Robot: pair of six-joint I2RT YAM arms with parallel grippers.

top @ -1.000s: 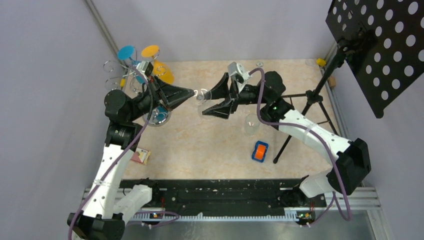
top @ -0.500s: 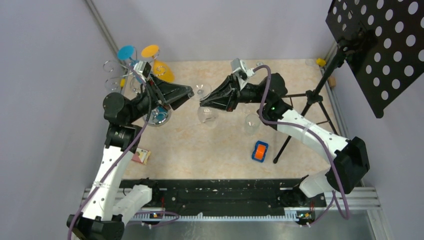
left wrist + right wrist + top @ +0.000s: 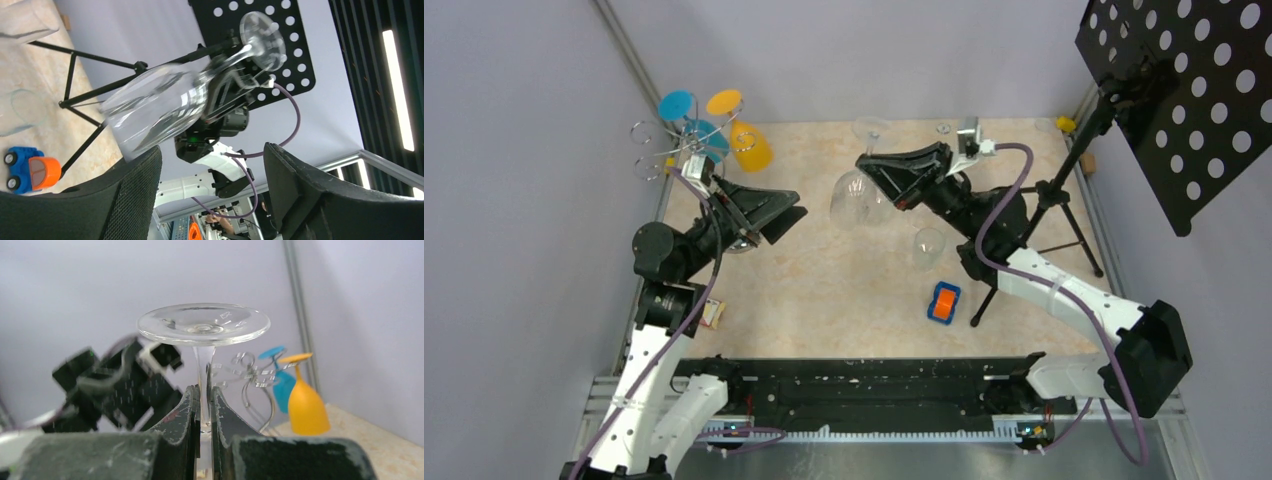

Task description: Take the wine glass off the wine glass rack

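My right pincer (image 3: 204, 391) clamped on wine glass (image 3: 203, 325) stem | my left pincer (image 3: 794, 203) agape | wine glass rack (image 3: 686, 152) at 9 o'clock, well apart.

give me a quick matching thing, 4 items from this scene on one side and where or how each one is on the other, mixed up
1. clear wine glass
2. orange wine glass
3. toy car
4. left gripper

A. open, holding nothing
B. hanging foot-up on the wine glass rack
C. gripped at the stem by the right gripper
D. on the table near the tripod leg

Pairs: 1-C, 2-B, 3-D, 4-A
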